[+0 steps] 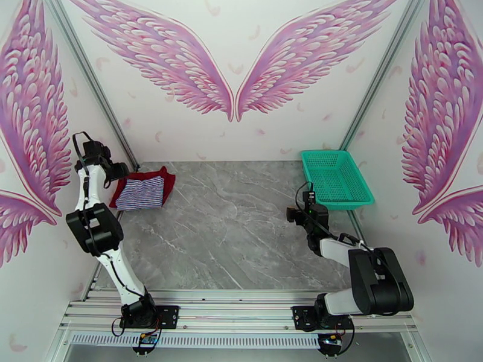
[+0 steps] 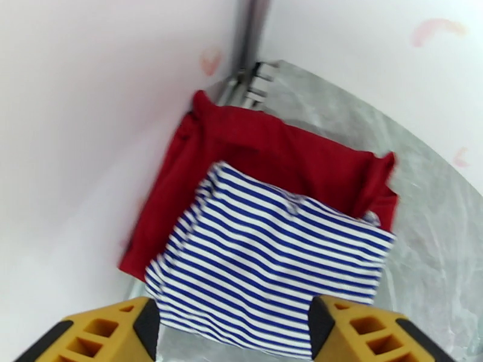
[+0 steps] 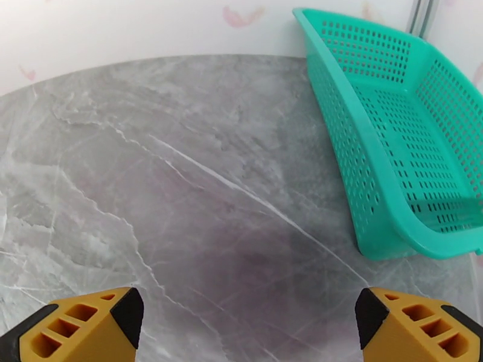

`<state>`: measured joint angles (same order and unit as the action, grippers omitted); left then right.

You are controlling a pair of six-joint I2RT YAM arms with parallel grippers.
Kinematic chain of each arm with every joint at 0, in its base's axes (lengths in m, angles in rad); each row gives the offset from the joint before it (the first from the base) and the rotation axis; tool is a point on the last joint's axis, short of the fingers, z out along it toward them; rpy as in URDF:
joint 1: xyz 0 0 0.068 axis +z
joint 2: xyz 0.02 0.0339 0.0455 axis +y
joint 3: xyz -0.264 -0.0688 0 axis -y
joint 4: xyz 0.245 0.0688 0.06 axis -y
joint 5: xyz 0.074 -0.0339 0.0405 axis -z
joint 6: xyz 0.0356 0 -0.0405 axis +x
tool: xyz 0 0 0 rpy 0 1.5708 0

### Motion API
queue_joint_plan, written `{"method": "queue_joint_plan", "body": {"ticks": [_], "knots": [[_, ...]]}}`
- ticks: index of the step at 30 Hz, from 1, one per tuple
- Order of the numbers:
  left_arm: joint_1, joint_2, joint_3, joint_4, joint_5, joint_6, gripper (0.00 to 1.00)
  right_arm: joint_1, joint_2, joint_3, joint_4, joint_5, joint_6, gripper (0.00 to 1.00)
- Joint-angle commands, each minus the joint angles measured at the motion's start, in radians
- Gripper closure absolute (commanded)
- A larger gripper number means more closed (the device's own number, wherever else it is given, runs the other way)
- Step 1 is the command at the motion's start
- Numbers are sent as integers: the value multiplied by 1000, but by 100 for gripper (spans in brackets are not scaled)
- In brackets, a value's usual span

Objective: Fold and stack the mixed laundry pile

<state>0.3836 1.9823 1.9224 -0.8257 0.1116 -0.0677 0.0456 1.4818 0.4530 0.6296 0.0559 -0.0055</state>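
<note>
At the far left corner of the table a folded blue-and-white striped shirt (image 1: 140, 193) (image 2: 271, 260) lies on top of a folded dark red T-shirt (image 1: 158, 177) (image 2: 265, 146). My left gripper (image 1: 119, 172) (image 2: 232, 330) hovers at the stack's left edge, above it, open, with nothing between its yellow fingers (image 2: 108, 333). My right gripper (image 1: 300, 211) (image 3: 244, 327) is open over bare table on the right side, holding nothing.
A teal mesh basket (image 1: 335, 176) (image 3: 386, 134) stands empty at the far right of the grey marble table (image 1: 235, 230). Walls close in on the left, back and right; the stack lies right against the left wall.
</note>
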Motion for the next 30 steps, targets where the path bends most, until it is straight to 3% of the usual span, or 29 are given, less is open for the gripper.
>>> {"method": "queue_joint_plan", "body": {"ticks": [1, 3, 7, 11, 14, 19, 21, 22, 24, 26, 28, 30], "knots": [[-134, -212, -262, 164, 129, -63, 32, 13, 53, -62, 218, -18, 19, 1], [-216, -331, -479, 317, 115, -89, 32, 17, 57, -63, 230, -11, 18, 1], [-339, -543, -882, 623, -40, -94, 32, 18, 53, -59, 217, -8, 18, 1], [-385, -753, -1233, 907, -177, 6, 27, 22, 53, -56, 208, -7, 12, 1], [-382, -823, -1377, 986, -226, 28, 27, 24, 53, -54, 208, -4, 9, 1], [-380, -718, -1543, 1364, -271, -54, 26, 26, 52, -53, 206, -2, 6, 1], [-384, -643, -1502, 1415, -290, -40, 28, 27, 53, -53, 204, -2, 7, 1], [-385, -608, -1442, 1327, -303, -21, 30, 27, 52, -51, 204, -2, 6, 1], [-384, -543, -1396, 1349, -310, 28, 31, 29, 54, -52, 202, -1, 6, 1], [-369, -483, -1422, 1468, -293, 24, 29, 31, 54, -52, 202, 1, 5, 1], [-372, -501, -1446, 1487, -297, 27, 27, 31, 54, -51, 201, 3, 5, 1], [-371, -501, -1495, 1572, -314, 17, 14, 31, 54, -51, 201, 4, 3, 1]]}}
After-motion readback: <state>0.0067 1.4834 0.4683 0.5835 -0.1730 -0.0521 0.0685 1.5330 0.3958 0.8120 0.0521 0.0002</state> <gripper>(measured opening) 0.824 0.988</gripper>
